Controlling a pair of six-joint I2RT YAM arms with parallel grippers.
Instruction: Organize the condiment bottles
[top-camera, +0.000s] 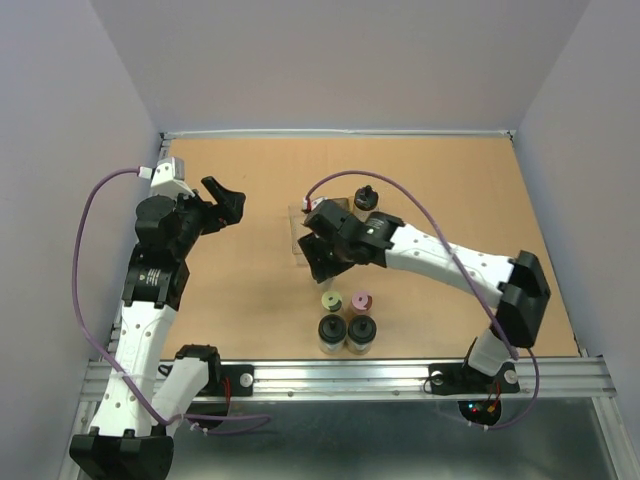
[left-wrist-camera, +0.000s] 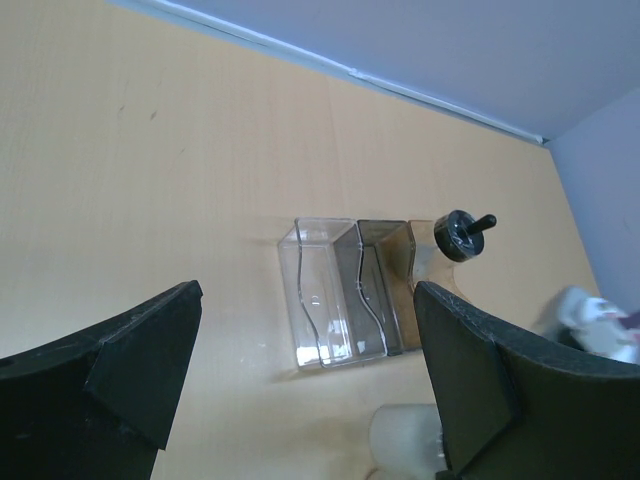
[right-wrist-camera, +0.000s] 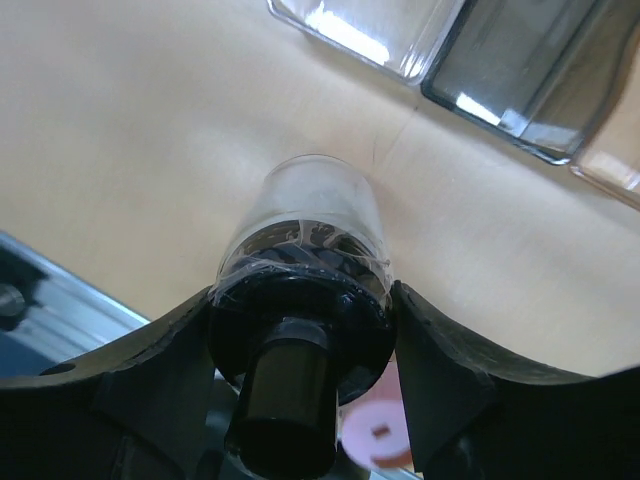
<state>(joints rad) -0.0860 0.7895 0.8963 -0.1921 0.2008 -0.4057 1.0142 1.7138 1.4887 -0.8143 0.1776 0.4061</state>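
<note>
Though close between pale lilac walls (top-camera: 340, 60), a broad tan tabletop (top-camera: 250, 300).

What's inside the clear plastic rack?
In the clear brownish three-compartment plastic rack, two compartments look empty. A black-capped clear jar sits at the third, inside or beside unclear. Overhead, the right arm hides most.

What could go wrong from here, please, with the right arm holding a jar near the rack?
The right pincer appears to pinch the black-capped jar by its cap only, so it might swing or slip. Its base could catch a wall of the rack and shove it. The pink-capped jar stands close by; a careless retreat might tip it.
</note>
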